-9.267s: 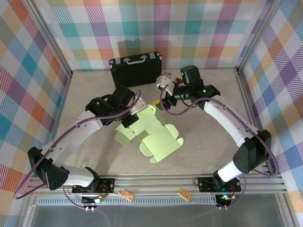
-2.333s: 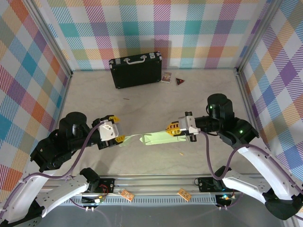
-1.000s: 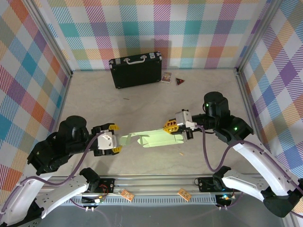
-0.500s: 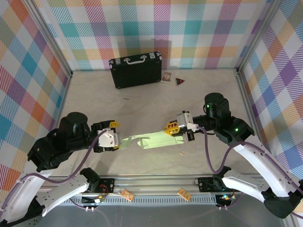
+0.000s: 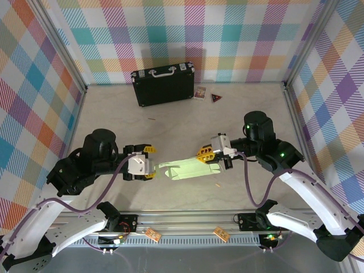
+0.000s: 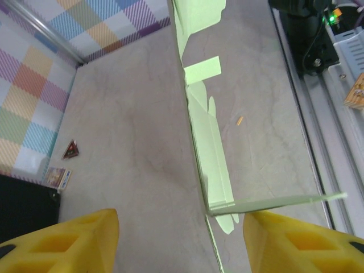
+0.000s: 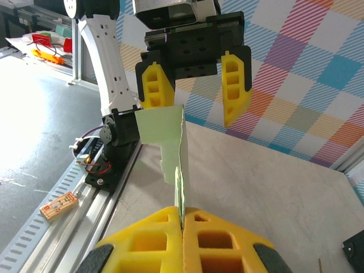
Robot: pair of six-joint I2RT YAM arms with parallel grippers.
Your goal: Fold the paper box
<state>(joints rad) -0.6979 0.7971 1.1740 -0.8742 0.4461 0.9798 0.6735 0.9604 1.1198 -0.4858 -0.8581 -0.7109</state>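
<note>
The paper box is a pale green creased card held on edge above the table. My right gripper is shut on its right end, and the card rises from between those yellow pads. My left gripper is open at the card's left end. Seen edge-on, the card runs down between the left gripper's spread fingers, nearer the right finger. One flap sticks out sideways just above that finger. Neither left finger presses on the card.
A black case lies at the back of the table, with a small card and a red triangle to its right. A tiny orange scrap lies near the front. An aluminium rail runs along the near edge.
My left gripper has moved right, so the card's left end now sits between its fingers, and its jaws have narrowed a little. The right gripper keeps its hold, almost unmoved.
</note>
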